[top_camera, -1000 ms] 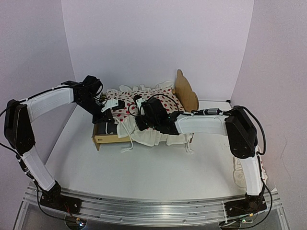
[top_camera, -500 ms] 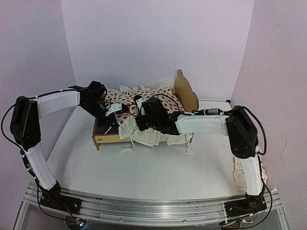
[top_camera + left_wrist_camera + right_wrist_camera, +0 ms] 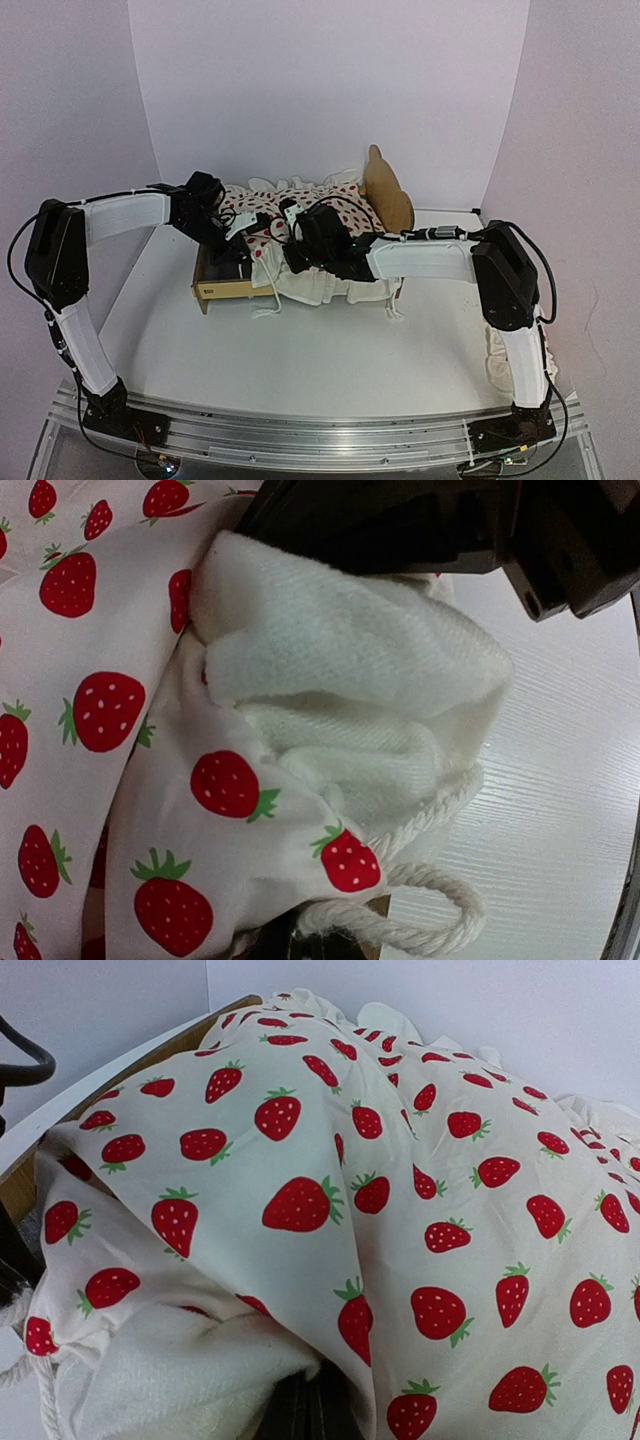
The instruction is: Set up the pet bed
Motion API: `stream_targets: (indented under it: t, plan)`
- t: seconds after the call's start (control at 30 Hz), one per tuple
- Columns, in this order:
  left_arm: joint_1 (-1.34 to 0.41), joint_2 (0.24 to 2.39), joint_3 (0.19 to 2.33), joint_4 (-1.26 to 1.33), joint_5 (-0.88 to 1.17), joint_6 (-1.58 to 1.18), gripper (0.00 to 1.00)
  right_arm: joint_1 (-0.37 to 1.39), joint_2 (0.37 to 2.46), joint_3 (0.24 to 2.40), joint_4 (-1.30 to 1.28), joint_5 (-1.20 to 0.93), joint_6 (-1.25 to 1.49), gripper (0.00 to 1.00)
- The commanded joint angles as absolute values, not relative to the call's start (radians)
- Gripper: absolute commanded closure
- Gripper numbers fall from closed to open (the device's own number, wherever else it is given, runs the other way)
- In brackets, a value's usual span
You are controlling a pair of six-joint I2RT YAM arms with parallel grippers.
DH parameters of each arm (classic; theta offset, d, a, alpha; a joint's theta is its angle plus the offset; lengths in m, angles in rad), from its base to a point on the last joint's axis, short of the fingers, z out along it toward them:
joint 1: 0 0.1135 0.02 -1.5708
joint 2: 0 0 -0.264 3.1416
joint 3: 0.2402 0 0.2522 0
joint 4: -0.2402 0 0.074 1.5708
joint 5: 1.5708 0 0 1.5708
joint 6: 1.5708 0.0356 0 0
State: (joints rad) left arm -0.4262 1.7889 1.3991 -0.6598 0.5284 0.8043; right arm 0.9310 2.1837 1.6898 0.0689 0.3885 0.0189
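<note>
- Since the earlier frame, the left end effector (image 3: 243,233) has pushed in from the left, and it now sits over the foot end of the small light plywood pet bed (image 3: 388,198) with the wavy headboard. The right arm has hardly shifted.
- Top view: the bed stands on the white tabletop (image 3: 320,350) at the frame's centre. The white strawberry-print ruffled duvet (image 3: 310,200) is heaped over it. The right end effector (image 3: 292,248) lies on the duvet, just right of the left one.
- Left wrist view: strawberry cloth fills the left, white towelling (image 3: 350,670) bunches at centre and a white rope loop (image 3: 420,920) lies below. This end effector is clenched.
- Right wrist view: the duvet drapes across everything, with a wooden bed edge at upper left. Dark fingers (image 3: 300,1412) peek out at the bottom, mostly buried, and I cannot tell their grip.
</note>
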Motion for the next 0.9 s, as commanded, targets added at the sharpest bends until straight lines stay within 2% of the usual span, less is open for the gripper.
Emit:
stream_targets:
  t: [0.0,0.43,0.6,0.73,0.8,0.87]
  plan:
    - [-0.439,1.795,1.411,-0.63,0.598,0.756,1.0,0.931,2.107,1.683,0.091,0.392,0.015,1.0]
    - [-0.406,1.803,1.296,-0.625,0.521,0.758,0.98,0.938,2.107,1.674,0.089,0.38,0.024,1.0]
    - [-0.398,1.768,1.301,-0.678,0.53,0.753,0.7,0.96,2.116,1.672,0.064,0.366,0.009,0.98]
    - [-0.378,1.72,1.309,-0.734,0.52,0.77,0.46,0.974,2.105,1.658,0.016,0.342,0.009,0.77]
    - [-0.364,1.697,1.323,-0.77,0.514,0.782,0.39,0.982,2.087,1.649,0.002,0.315,0.01,0.67]
    - [-0.359,1.668,1.324,-0.795,0.508,0.809,0.35,0.988,2.06,1.638,-0.04,0.283,0.01,0.61]
